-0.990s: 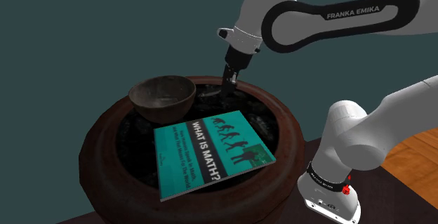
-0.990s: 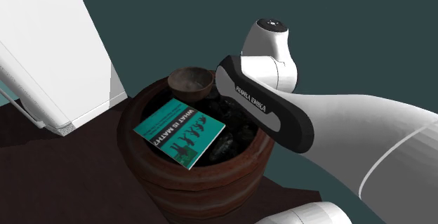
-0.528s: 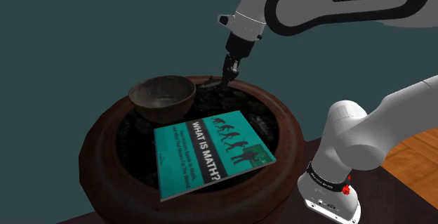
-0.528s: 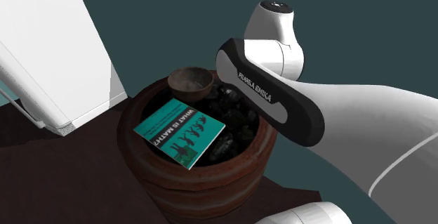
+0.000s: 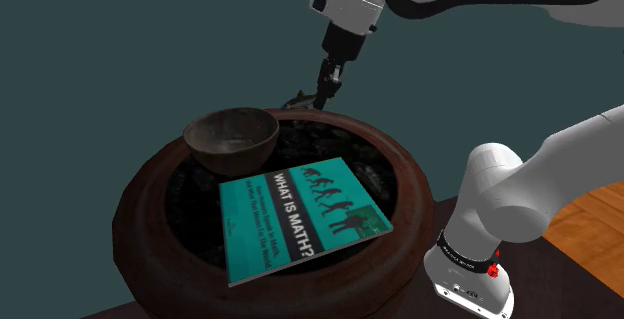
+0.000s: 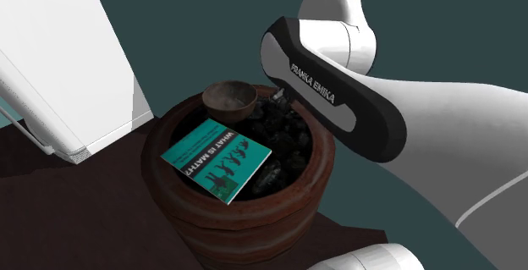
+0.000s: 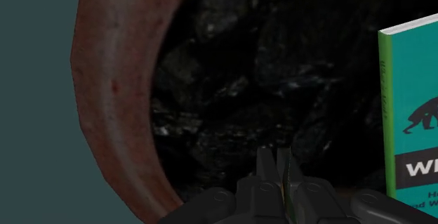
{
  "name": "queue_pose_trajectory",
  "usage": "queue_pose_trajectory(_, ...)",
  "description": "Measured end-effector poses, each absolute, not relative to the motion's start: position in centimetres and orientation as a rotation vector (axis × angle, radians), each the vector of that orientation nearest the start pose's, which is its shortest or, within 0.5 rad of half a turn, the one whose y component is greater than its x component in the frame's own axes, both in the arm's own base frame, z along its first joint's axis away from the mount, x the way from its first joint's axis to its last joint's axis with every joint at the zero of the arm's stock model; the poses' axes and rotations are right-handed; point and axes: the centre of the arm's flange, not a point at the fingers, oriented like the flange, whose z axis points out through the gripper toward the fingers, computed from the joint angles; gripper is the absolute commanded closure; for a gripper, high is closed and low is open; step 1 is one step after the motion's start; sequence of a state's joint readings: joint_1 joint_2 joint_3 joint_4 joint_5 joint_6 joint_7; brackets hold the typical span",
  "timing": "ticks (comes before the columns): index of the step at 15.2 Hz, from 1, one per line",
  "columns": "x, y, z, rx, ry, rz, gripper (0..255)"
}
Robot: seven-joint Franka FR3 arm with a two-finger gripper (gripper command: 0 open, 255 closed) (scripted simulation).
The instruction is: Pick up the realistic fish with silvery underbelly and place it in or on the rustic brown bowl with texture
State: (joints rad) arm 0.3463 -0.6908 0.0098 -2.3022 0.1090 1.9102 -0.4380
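Raises gripper (image 5: 323, 90) higher than half a second ago, clear of the pot (image 5: 145, 205) rim. Clasps fish (image 5: 298, 99) between nearly closed fingers (image 7: 265, 162), a thin edge-on sliver in the wrist view. Holds it above the far rim, near the bowl (image 5: 231, 137), long axis roughly level, sticking out toward the shoulder view's left; cannot tell head from tail.

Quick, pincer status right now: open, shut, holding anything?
Pincer: shut on the fish, a small dark shape clasped between the fingers, above the brown pot.
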Motion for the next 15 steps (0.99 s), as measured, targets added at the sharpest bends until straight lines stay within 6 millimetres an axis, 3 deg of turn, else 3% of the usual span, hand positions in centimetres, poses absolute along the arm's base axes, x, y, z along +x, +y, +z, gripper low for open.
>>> queue_pose_trajectory(13,33.9,13.6,68.7,-2.796,-1.136,-0.46,255)
queue_pose_trajectory(15,34.4,15.0,68.9,-2.797,-1.136,-0.46,255)
